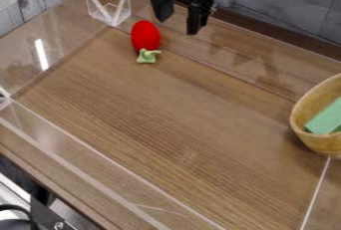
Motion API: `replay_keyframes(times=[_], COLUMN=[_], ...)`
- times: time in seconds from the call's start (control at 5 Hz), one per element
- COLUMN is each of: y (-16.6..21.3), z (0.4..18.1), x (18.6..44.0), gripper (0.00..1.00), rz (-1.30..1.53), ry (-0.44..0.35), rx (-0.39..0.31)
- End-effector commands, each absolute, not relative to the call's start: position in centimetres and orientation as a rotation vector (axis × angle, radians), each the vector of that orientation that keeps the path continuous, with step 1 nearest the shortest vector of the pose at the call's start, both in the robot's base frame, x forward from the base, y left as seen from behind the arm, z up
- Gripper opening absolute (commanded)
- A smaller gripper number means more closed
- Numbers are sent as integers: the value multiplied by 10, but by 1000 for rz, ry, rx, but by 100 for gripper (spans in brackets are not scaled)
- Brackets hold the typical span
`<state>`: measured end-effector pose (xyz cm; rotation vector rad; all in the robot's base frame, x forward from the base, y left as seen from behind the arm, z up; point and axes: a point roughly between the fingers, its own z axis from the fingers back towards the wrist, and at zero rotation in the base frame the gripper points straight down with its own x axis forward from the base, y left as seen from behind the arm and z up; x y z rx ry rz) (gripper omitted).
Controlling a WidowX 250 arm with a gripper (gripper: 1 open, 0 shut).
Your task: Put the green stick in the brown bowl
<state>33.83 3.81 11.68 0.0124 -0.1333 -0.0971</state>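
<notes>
The green stick [324, 118] lies inside the brown bowl [309, 132] at the right edge of the table, leaning against the bowl's inner wall. My gripper [181, 15] hangs at the back of the table, far left of the bowl, its two black fingers spread apart with nothing between them. It is just right of a red strawberry toy [146, 37].
The red strawberry toy with green leaves [148, 57] lies at the back left. A clear plastic stand [107, 8] is behind it. A clear low wall [134, 196] edges the wooden tabletop, and a grey plank wall rises behind.
</notes>
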Motion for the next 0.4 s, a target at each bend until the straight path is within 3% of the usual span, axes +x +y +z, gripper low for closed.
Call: replay_keyframes(times=[0.0, 0.2], y=[32, 31], z=[131, 145], x=[348, 334], gripper=[100, 100], rz=[-77, -65], ry=[-180, -181], rx=[34, 29])
